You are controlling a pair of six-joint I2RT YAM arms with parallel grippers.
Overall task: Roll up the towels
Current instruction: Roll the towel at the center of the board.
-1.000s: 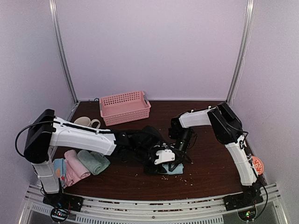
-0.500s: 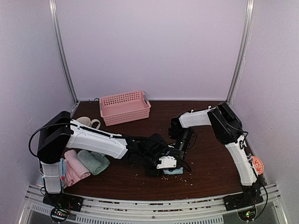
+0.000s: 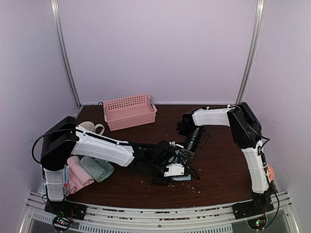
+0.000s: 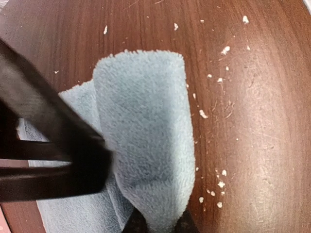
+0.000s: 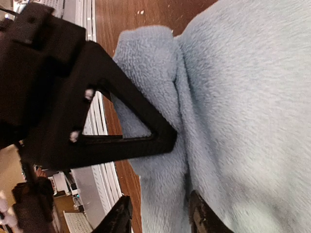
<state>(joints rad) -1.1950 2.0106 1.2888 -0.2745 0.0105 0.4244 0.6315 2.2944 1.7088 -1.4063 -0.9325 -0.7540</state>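
A light blue towel lies partly rolled on the brown table near the front middle. In the left wrist view, its rolled fold runs up from my left gripper, which is shut on the fold's near end. My right gripper hangs over the same towel with its jaws apart around a fold; one finger stands off the cloth edge. In the top view, my left gripper and right gripper meet at the towel. Rolled pink, sage green and dotted blue towels lie at the front left.
A pink perforated basket stands at the back, with a cream mug to its left. Pale crumbs dot the wood around the towel. A round orange tag sits by the right arm's base. The metal rail marks the near edge.
My left gripper has closed onto the light blue towel's fold. My right gripper has opened off the cloth, and its arm has risen and straightened a little.
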